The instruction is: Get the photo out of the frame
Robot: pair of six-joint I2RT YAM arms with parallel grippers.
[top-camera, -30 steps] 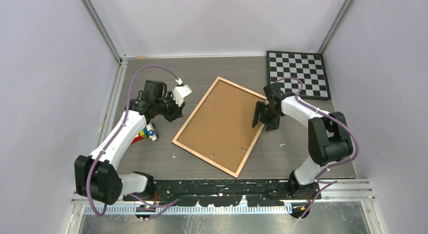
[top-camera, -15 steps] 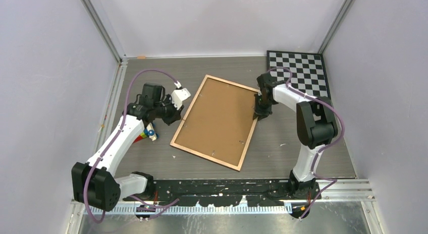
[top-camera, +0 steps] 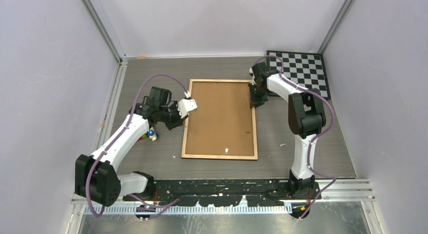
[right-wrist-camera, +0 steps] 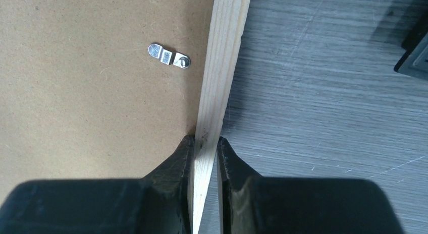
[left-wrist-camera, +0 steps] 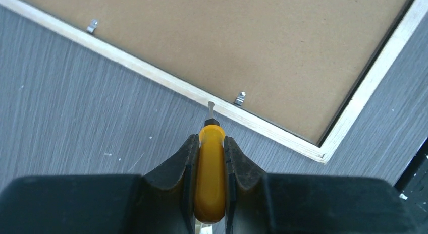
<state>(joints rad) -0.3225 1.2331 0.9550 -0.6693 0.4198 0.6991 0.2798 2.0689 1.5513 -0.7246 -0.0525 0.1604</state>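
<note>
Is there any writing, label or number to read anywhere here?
No readable text. The back of the frame is plain brown board, the checkered board shows only squares, the yellow-handled screwdriver bears no mark; the small colourful object is too small to read.

The frame (top-camera: 220, 118) lies face down and flat on the desk (top-camera: 212, 67), with its long sides running away from the arms. Its back shows a brown board (right-wrist-camera: 91, 103) inside a light wood rim (right-wrist-camera: 224, 67), with small metal tabs (right-wrist-camera: 169, 56) at the edges. The photo is hidden.
</note>
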